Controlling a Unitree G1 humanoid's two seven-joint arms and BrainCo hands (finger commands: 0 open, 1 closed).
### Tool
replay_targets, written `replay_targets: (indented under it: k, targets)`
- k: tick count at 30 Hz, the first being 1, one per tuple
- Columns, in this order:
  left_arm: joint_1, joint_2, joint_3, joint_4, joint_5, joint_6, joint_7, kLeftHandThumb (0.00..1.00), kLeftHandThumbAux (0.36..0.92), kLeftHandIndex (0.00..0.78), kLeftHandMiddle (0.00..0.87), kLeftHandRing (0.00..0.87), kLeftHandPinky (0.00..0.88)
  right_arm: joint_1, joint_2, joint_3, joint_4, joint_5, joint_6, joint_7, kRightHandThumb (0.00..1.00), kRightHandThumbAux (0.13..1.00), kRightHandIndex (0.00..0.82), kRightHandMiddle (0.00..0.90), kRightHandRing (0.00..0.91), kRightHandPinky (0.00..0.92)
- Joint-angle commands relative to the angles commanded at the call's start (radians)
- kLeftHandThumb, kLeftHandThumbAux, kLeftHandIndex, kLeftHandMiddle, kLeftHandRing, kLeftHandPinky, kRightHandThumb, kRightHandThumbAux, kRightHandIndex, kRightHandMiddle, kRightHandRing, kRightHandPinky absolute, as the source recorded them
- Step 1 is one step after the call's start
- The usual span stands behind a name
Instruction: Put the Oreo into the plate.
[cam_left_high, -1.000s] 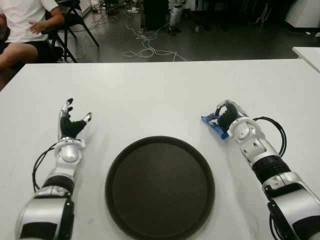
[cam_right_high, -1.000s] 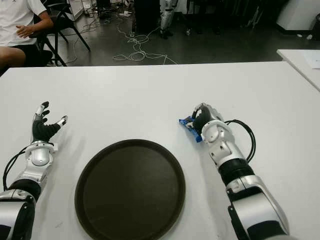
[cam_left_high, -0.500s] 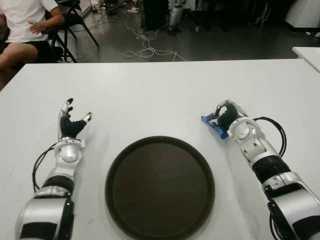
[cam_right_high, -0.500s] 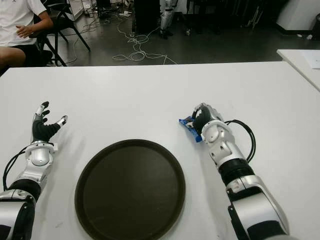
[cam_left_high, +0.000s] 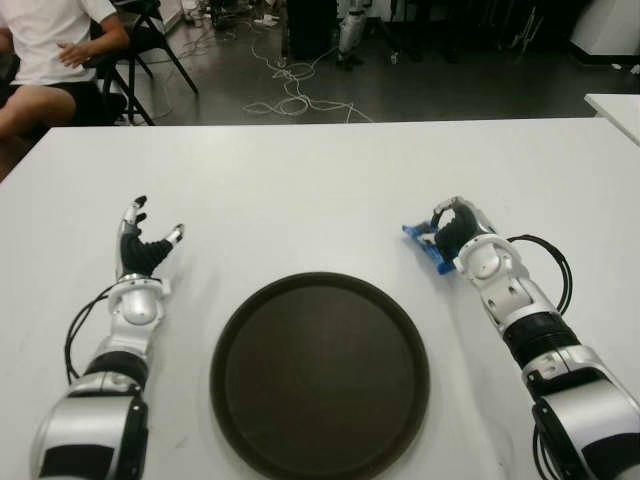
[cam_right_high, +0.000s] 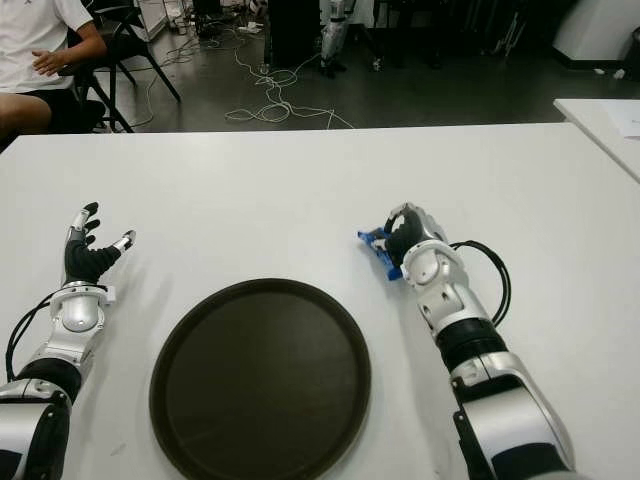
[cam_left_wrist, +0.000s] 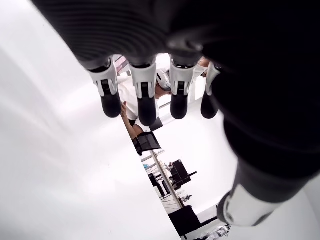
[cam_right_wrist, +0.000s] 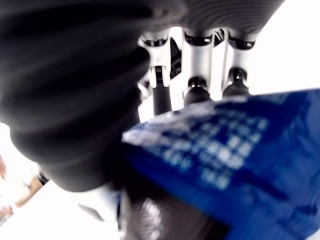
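Note:
The Oreo is a small blue packet on the white table, just right of the plate's far edge. My right hand is curled over it, fingers wrapped on the packet. The plate is a round dark brown tray near the table's front, and nothing lies in it. My left hand shows to the left of the plate with its fingers spread and holding nothing.
A person in a white shirt sits on a chair beyond the table's far left corner. Cables lie on the floor behind. Another white table's corner shows at the right edge.
My right hand with the blue packet has shifted slightly up and away from the plate. The left hand has not moved.

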Motion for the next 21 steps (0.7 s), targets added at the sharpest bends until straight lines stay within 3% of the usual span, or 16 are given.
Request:
replay_targets:
  k: [5, 9, 12, 21]
  targets:
    - [-0.001, 0.001, -0.001, 0.001, 0.003, 0.001, 0.004, 0.0, 0.792, 0.07, 0.104, 0.084, 0.072, 0.021, 0.028, -0.066, -0.028, 0.092, -0.091, 0.0, 0.251, 0.879, 0.742, 0.826, 0.817, 0.809]
    - [-0.003, 0.001, -0.002, 0.002, 0.006, 0.007, 0.006, 0.0, 0.797, 0.068, 0.098, 0.076, 0.064, 0.041, 0.071, -0.179, -0.097, 0.296, -0.11, 0.135, 0.275, 0.863, 0.762, 0.84, 0.837, 0.834]
    - [-0.003, 0.001, -0.003, 0.002, 0.006, 0.01, 0.006, 0.0, 0.795, 0.066, 0.095, 0.074, 0.063, 0.044, 0.094, -0.239, -0.118, 0.413, -0.104, 0.216, 0.333, 0.847, 0.761, 0.842, 0.84, 0.838]
    - [-0.004, 0.0, 0.001, 0.003, 0.002, 0.021, 0.002, 0.0, 0.768, 0.069, 0.1, 0.082, 0.078, 0.046, 0.126, -0.321, -0.176, 0.589, -0.014, 0.338, 0.428, 0.818, 0.719, 0.821, 0.824, 0.827]
